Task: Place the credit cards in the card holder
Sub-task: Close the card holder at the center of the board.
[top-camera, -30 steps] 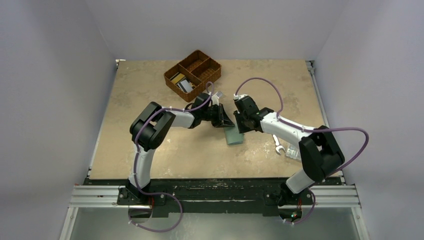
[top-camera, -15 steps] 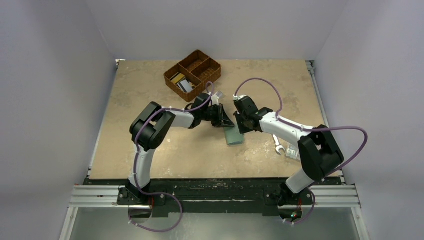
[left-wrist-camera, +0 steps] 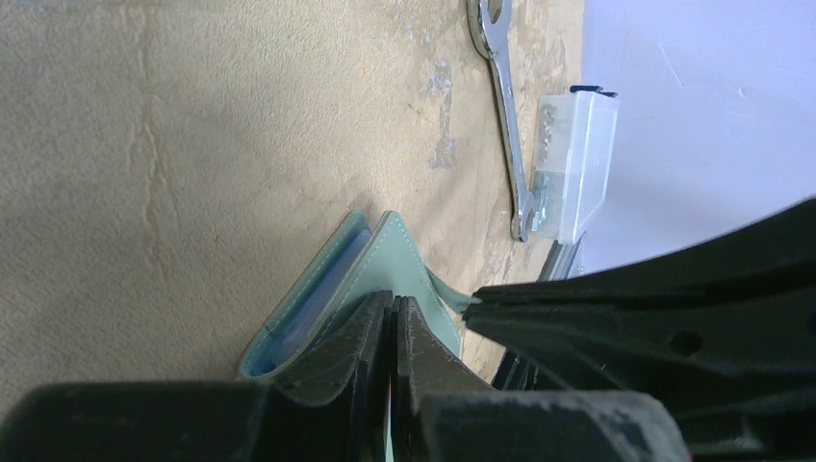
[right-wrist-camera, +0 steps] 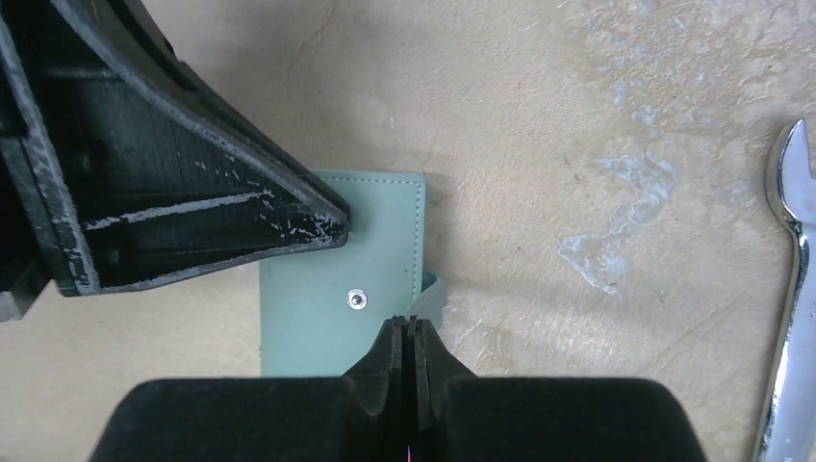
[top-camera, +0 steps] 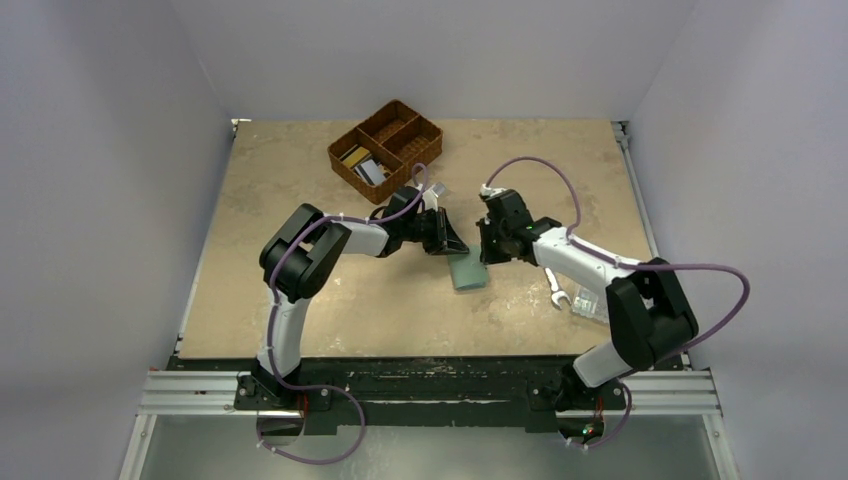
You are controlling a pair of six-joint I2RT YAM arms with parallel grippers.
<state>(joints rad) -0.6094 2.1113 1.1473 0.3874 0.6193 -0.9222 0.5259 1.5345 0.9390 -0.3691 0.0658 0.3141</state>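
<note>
The teal card holder lies folded flat mid-table, its snap stud bare and its strap curling off one edge. My left gripper is shut, and it pinches the holder's edge between the fingers. My right gripper is shut, its tips meeting on the strap's loose end. The credit cards, yellowish and grey, lie in the wicker basket's near-left compartment.
The brown three-compartment basket stands behind the left arm. A silver wrench and a clear plastic box lie to the right of the card holder, near the right arm.
My right gripper has closed from partly open to shut at the strap, and its wrist has shifted slightly right. The left arm and the card holder have not moved.
</note>
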